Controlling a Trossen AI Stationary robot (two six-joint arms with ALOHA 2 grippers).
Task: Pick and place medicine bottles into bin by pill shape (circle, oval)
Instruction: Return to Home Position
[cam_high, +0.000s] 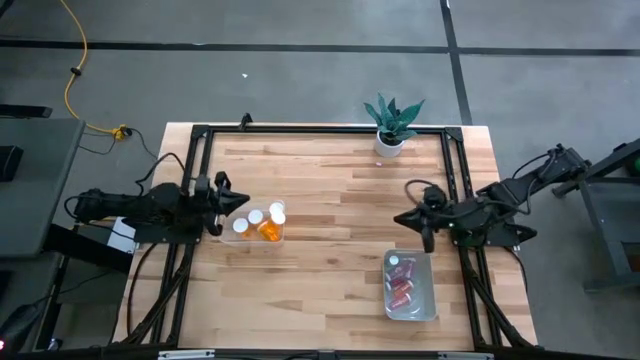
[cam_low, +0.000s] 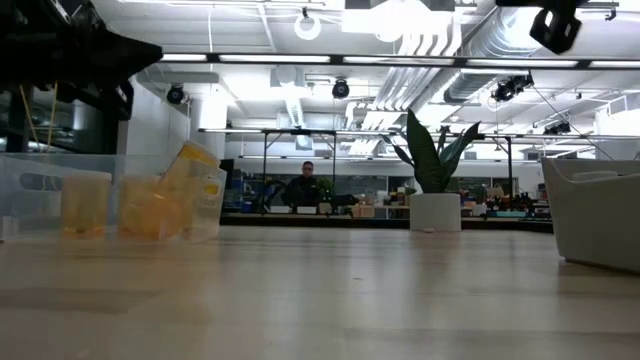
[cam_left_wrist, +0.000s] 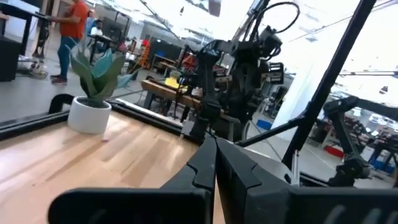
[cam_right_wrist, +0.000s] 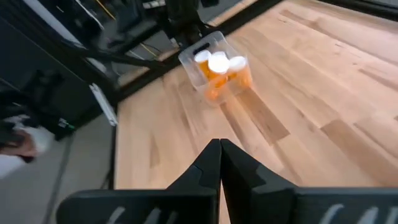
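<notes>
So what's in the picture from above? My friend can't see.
Orange bottles sit in a clear bin at the table's left, reddish bottles in a gray bin at right. The left gripper and right gripper hover beside them.

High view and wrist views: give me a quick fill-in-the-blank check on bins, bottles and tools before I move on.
The clear bin beside the left tool holds ___ white-capped orange bottles. The reddish bottles lie in the gray bin nearest the ___ arm. The left tool and the right tool are both ___, holding nothing.
Missing words: four; right; shut.
</notes>
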